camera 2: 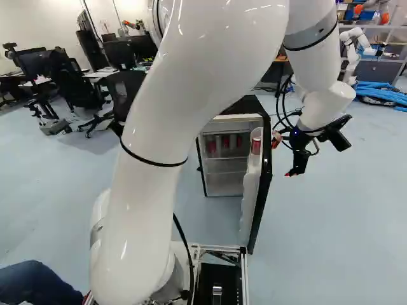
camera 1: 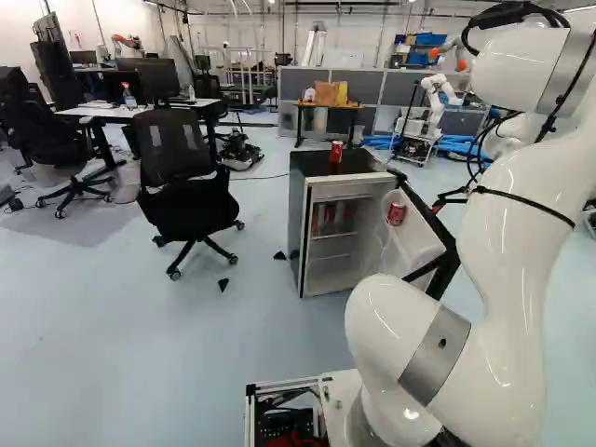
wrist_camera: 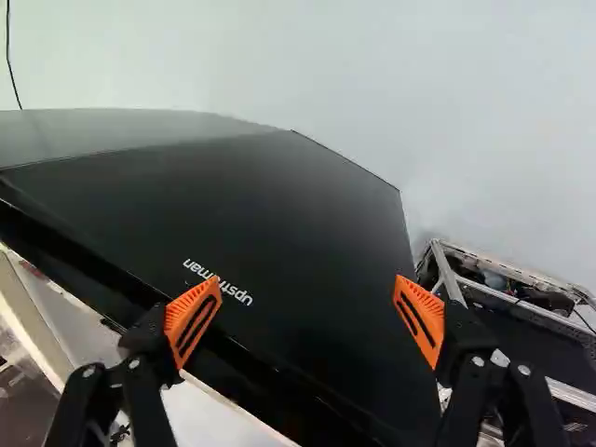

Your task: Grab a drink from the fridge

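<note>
In the right base view my gripper (camera 2: 317, 156) hangs outside the fridge's swung-out door (camera 2: 263, 184), on the side away from the shelves. The wrist view shows the gripper (wrist_camera: 307, 318) open, its orange pads wide apart, with the dark outer face of the door (wrist_camera: 279, 223) ahead of and beneath them; nothing is gripped. The small fridge (camera 1: 296, 233) stands open. Several red cans (camera 2: 225, 142) are on its upper shelf. One red can (camera 1: 396, 214) sits in the door's inner rack, and another red can (camera 1: 336, 152) stands on the fridge top.
A black office chair (camera 1: 182, 186) stands left of the fridge in the left base view, with desks behind. Another robot (camera 1: 434, 107) stands farther back near blue hoses (camera 2: 381, 94). The base's metal frame (wrist_camera: 521, 289) lies beyond the door in the wrist view.
</note>
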Controlling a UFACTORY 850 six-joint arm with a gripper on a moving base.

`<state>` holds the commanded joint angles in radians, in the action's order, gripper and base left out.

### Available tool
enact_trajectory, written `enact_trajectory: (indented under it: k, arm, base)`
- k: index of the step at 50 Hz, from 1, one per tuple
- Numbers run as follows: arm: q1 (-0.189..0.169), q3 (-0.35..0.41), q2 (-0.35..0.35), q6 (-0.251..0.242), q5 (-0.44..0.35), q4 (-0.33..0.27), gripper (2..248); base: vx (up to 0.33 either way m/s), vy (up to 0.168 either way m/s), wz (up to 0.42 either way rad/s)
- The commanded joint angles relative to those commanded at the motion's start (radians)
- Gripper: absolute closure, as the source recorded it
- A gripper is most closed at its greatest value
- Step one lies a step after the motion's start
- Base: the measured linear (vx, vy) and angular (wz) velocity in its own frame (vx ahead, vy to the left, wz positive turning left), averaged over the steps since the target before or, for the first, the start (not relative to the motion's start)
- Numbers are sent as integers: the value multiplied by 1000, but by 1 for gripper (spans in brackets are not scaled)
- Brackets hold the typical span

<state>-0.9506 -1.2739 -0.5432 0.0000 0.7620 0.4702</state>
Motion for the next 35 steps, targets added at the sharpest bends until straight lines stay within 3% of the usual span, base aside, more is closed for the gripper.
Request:
enact_trajectory:
  k: [35]
  arm:
    - [30,97,63,0,0,0,3]
  base:
    - [0,0,0]
